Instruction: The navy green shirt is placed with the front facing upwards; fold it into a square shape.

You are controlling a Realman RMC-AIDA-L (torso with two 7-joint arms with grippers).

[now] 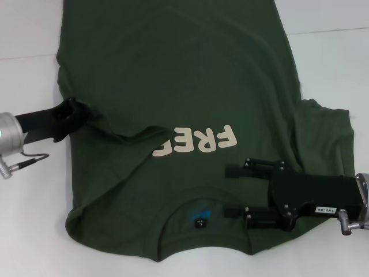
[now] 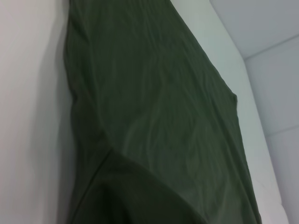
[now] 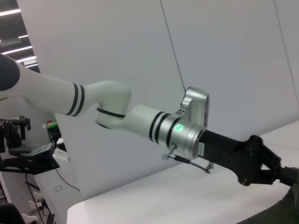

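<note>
Two grippers. Left gripper (image 1: 78,112): arm reaching in level from the left edge, fingers pinched on a bunched fold at the side of the dark olive-green cotton T-shirt (image 1: 173,75). Right gripper (image 1: 233,190): low over the chest, fingers spread apart, holding nothing. Shirt: front up on white table (image 1: 29,208), cream print showing, collar nearest the robot, long axis running away.

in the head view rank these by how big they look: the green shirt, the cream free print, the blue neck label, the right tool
1. navy green shirt, by far the largest.
2. right tool with its black body; it sits above the cloth, nearer the camera, so it may look oversized.
3. cream print, partly hidden by a fold.
4. blue neck label, smallest.
</note>
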